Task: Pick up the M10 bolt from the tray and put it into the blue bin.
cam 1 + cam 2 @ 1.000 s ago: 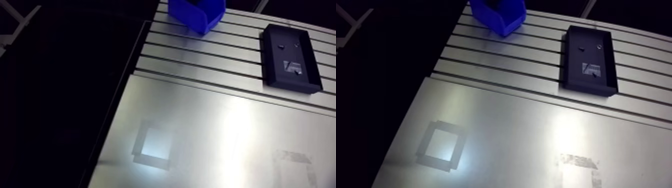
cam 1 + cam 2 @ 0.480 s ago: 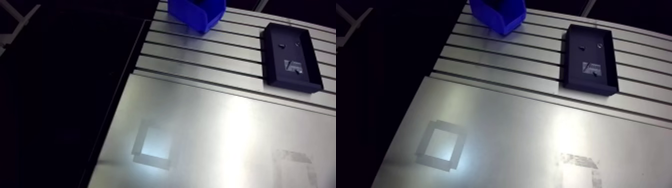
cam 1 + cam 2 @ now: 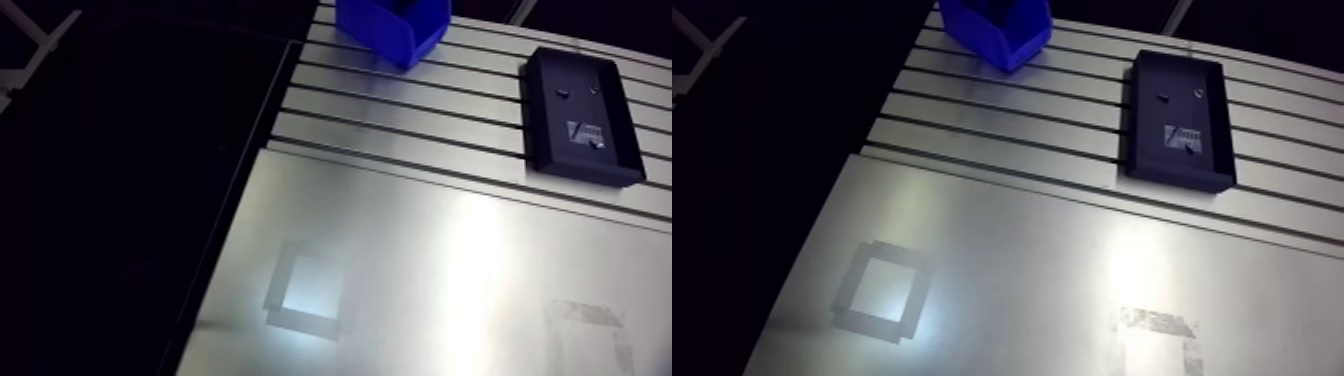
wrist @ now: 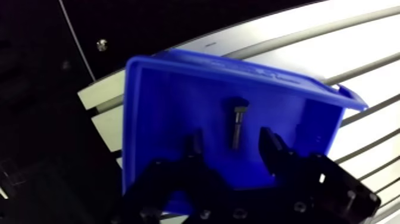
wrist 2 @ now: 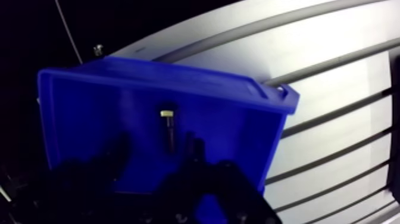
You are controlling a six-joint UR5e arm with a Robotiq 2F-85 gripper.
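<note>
In the wrist view the dark M10 bolt (image 4: 237, 122) lies flat on the floor of the blue bin (image 4: 155, 119), head pointing away from me. My gripper (image 4: 231, 142) hovers over the bin, open, its two black fingers (image 4: 271, 149) apart on either side of the bolt's shank end and holding nothing. In the arm view the blue bin (image 3: 385, 25) stands at the far edge of the slotted table, and the black tray (image 3: 570, 160) lies to its right. The gripper does not show in the arm view.
The tray holds three small parts (image 3: 563, 93) and a white label (image 3: 583, 133). A taped square outline (image 3: 305, 290) and worn tape marks (image 3: 590, 320) sit on the smooth metal plate in front. The table's left edge (image 3: 250, 180) drops into darkness.
</note>
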